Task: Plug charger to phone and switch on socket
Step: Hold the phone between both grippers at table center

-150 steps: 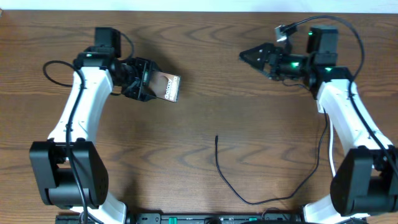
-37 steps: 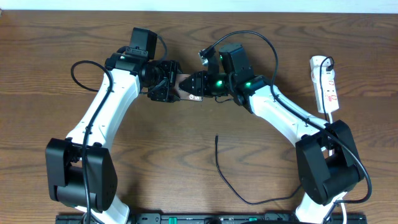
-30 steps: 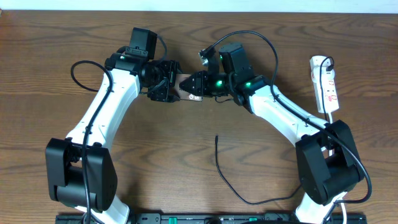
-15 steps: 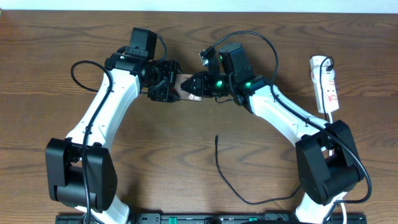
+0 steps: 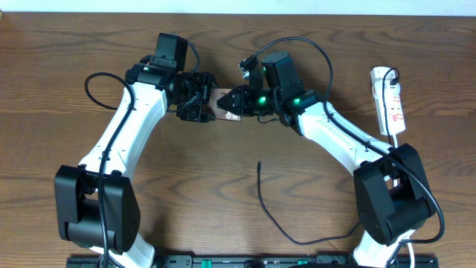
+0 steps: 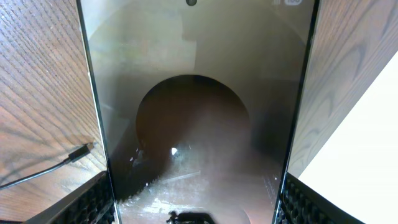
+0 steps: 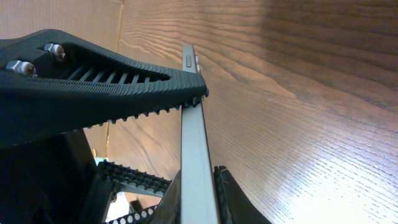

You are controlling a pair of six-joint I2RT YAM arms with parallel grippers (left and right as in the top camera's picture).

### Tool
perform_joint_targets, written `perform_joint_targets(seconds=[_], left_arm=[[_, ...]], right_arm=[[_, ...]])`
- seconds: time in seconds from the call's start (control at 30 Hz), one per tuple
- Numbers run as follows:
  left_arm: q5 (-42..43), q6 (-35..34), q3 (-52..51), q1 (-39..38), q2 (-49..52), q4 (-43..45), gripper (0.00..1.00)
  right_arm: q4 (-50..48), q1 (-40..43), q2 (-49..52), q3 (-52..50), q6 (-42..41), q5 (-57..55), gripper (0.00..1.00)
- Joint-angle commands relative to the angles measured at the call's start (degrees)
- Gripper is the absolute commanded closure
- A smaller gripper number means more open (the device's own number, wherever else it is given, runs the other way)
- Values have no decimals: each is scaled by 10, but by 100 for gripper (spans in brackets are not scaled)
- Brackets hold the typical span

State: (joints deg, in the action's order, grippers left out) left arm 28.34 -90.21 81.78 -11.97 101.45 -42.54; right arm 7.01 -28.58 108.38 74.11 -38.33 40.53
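Gripping the phone (image 5: 224,106) from 2 sides near 12 o'clock of the wooden surface (image 5: 59,45), the left pincer (image 5: 204,100) spans the phone's width in a wide hold. The right pincer (image 5: 234,102) pinches its thin edge, jaws narrow. Toward 6 o'clock the charger (image 5: 277,220) lies loose, its plug tip pointing at the phone yet well apart. At 2 o'clock the socket (image 5: 390,97) rests flat.

Carried the flat dark-brown rectangular phone (image 5: 220,104) in the left gripper (image 5: 201,101) from upper left to top centre. Swung the right gripper (image 5: 234,101) over from upper right, jaws closed down onto the phone's edge.
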Motion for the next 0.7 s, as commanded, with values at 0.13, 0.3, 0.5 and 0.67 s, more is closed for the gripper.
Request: perform_joint_targets(seconds=[0.13,0.3,0.5,0.67], left_arm=[[12,-3,19,-3,-20,3,93],[12,-3,19,-3,-20,2,93],[12,-3,19,-3,-20,2,93],[12,-3,19,-3,-20,2,76]], right_arm=[[1,-4,4,7,7,-1,91],[1,-4,4,7,7,-1,92],[1,-4,4,7,7,-1,94],[3,-4,4,7,7,-1,99]])
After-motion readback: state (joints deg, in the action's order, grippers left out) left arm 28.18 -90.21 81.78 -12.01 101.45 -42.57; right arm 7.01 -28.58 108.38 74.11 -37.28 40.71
